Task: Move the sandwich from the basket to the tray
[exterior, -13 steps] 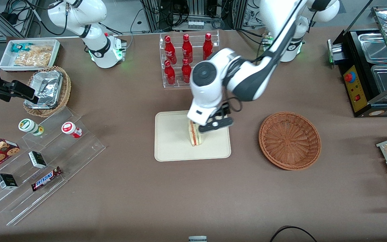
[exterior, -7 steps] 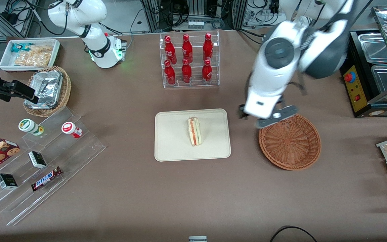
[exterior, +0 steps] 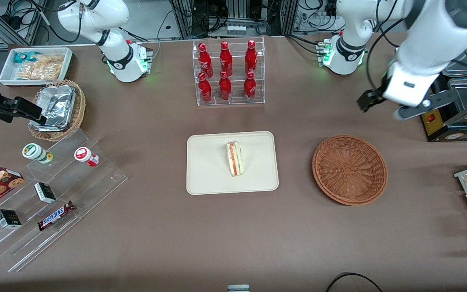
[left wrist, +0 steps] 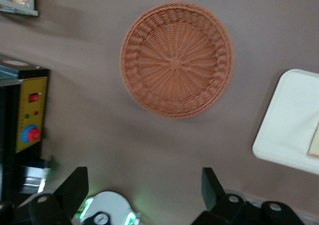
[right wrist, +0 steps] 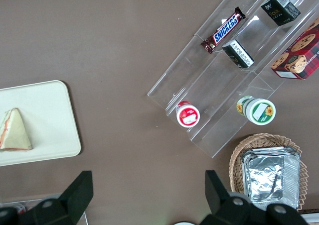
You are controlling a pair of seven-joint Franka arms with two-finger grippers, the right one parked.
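Since half a second ago the gripper (exterior: 397, 107) has swung up and away from the basket (exterior: 350, 169) rim, and it now hangs high toward the working arm's end of the table, just in front of the black machine with the yellow panel (exterior: 440, 101), well apart from the tray (exterior: 201, 170). A second ago it was open and well above the tray; now it carries nothing. Fingers (left wrist: 74, 185) spread wide, nothing between them, seen clearly in the left wrist view.

Sandwich stands on its edge on the tray, roughly mid-tray, same spot as half a second ago, with red and green filling stripes facing up. Right wrist view shows it as a triangle (right wrist: 14, 131) on the tray (right wrist: 55, 110).

Basket sits beside the tray toward the working arm's end, apart from it, with nothing in it; the wrist view looks straight down into it (left wrist: 177, 65), a tray corner (left wrist: 291, 120) alongside.

Rack of red bottles (exterior: 227, 71) is farther from the front camera than the tray. Clear stepped stand with a Snickers bar (exterior: 55, 215) and small boxes lies toward the parked arm's end, foil container in a tan basket (exterior: 57, 108) near it.
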